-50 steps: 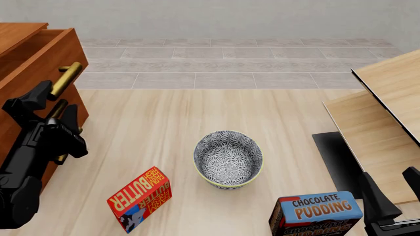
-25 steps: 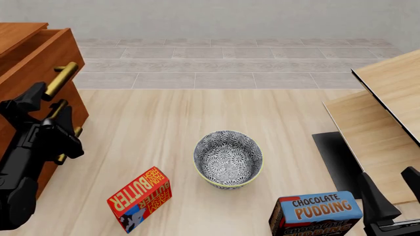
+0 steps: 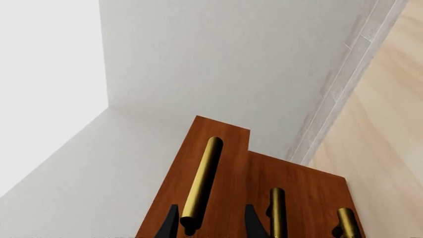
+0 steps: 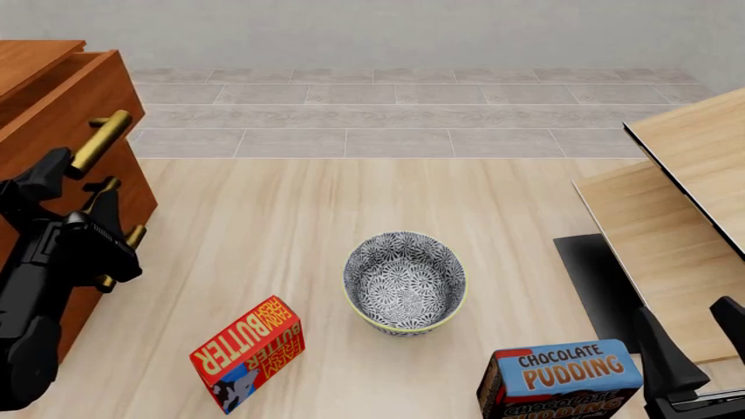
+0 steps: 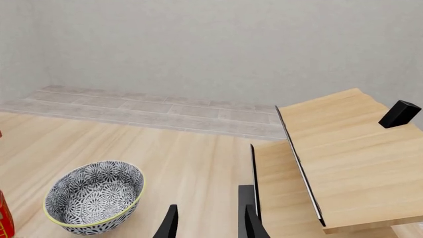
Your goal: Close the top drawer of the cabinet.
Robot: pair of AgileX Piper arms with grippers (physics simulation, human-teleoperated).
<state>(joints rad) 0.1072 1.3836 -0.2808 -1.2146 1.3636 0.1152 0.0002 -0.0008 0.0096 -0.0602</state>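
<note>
The reddish-brown cabinet (image 4: pixel 30 61) stands at the left edge of the front view. Its top drawer (image 4: pixel 64 109) sticks out a little, and the drawer's brass bar handle (image 4: pixel 99 140) points towards me. My left gripper (image 4: pixel 77 185) is open just below the handle's near end. In the left wrist view the top drawer (image 3: pixel 221 148) and its handle (image 3: pixel 201 183) fill the lower middle. The left gripper (image 3: pixel 211 224) straddles the handle's end without closing on it. My right gripper (image 4: pixel 686 316) is open and empty at the bottom right, far from the cabinet.
Lower drawer handles (image 3: pixel 278 210) sit beside the top one. A patterned bowl (image 4: pixel 404 281) stands mid-table, with a red butter box (image 4: pixel 247 351) and a chocolate pudding box (image 4: pixel 561 377) near the front. Pale wood panels (image 4: pixel 681 201) lie at the right.
My left gripper has moved left towards the cabinet. The top drawer and its handle have shifted left and inward with it. The right arm has not moved.
</note>
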